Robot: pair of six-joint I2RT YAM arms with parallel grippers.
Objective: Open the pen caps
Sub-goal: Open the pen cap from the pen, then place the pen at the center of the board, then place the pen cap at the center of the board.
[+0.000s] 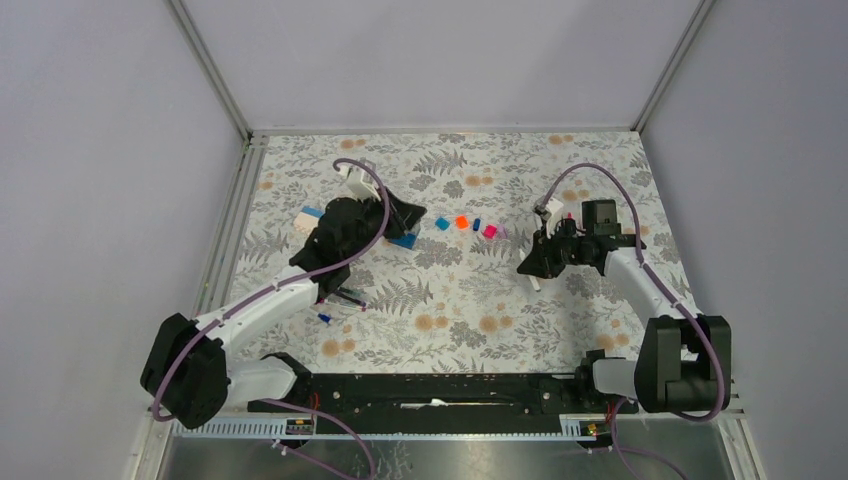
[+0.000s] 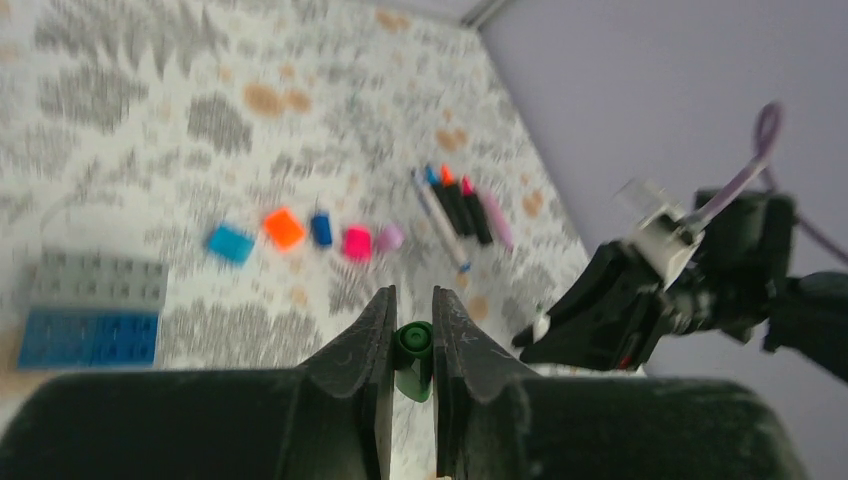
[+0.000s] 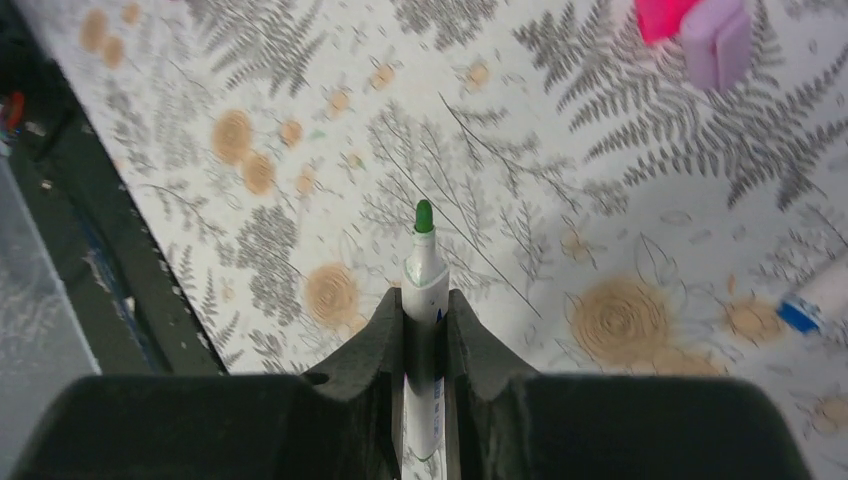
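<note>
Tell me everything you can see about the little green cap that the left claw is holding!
The green cap is a small, dark green tube that looks like smooth plastic. Its round end faces the left wrist camera and shows a ring with a darker middle, so it seems hollow and off its pen. It is pinched in the left claw, just behind the tips, with one black finger pressing each side. Nothing else touches it. The picture is blurry, so any finer marks cannot be made out.
</note>
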